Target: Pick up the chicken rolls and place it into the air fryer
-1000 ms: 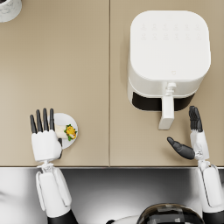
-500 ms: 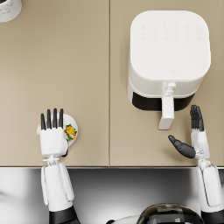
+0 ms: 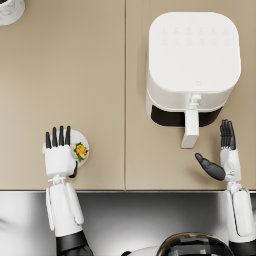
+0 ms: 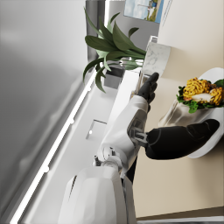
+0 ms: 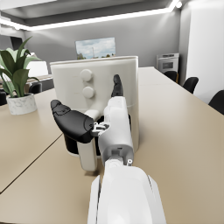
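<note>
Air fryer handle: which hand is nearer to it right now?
Right. The right hand is open beside the air fryer handle, not touching it. The left hand is far across the table, over the plate of chicken rolls.

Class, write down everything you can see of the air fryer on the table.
The air fryer is a white, rounded, boxy appliance, plastic-looking, standing on the tan table. Its drawer, with a white handle, is shut, and its front has a black panel. Two round knobs sit on its front. The right hand is beside it, apparently not touching.

No readable text anywhere (fryer markings illegible).
</note>
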Tool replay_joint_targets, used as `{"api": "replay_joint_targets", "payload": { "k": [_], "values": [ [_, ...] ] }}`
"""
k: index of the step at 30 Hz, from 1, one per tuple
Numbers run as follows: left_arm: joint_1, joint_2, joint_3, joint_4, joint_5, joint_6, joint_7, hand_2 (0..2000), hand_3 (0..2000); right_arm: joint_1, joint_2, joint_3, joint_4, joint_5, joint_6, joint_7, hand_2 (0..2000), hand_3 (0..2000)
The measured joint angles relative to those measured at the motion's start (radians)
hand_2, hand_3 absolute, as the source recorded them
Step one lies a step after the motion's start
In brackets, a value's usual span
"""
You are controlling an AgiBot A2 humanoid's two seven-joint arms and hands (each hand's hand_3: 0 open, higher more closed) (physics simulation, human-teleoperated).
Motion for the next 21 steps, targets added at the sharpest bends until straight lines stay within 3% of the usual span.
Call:
{"api": "replay_joint_targets", "payload": {
  "k": [5,6,7,11,13,16,19,21],
  "values": [
    [0.015,0.0,0.001,0.038,0.0,0.013,-0.005,0,0,-0.002,-0.007,-0.011,0.0,0.0,0.0,0.0,0,0],
    [0.016,0.0,0.002,0.042,0.0,0.015,-0.009,1361,327,-0.001,-0.009,-0.011,0.0,0.0,0.0,0.0,0,0],
    [0.015,0.001,0.002,0.048,0.0,0.0,-0.012,2000,653,-0.001,-0.01,-0.012,0.001,0.0,0.0,0.0,0,0],
    [0.021,0.002,0.001,0.063,0.001,0.014,-0.019,2000,1960,-0.002,-0.016,-0.016,0.0,0.0,0.0,0.0,0,0],
    [0.02,0.003,0.0,0.073,0.0,0.009,-0.006,2000,2000,-0.002,-0.019,-0.018,0.0,0.0,0.0,0.0,0,0],
    [0.026,0.005,0.001,0.1,0.0,0.071,0.014,2000,2000,-0.004,-0.022,-0.024,0.007,0.0,0.0,0.0,0,0],
    [0.026,0.008,0.004,0.11,0.0,0.319,0.056,2000,2000,-0.003,-0.027,-0.027,0.009,0.0,0.0,0.0,0,0],
    [0.024,0.011,0.009,0.092,0.0,0.399,0.069,2000,2000,0.0,-0.03,-0.021,0.0,0.0,0.0,0.0,0,0]
  ]
}}
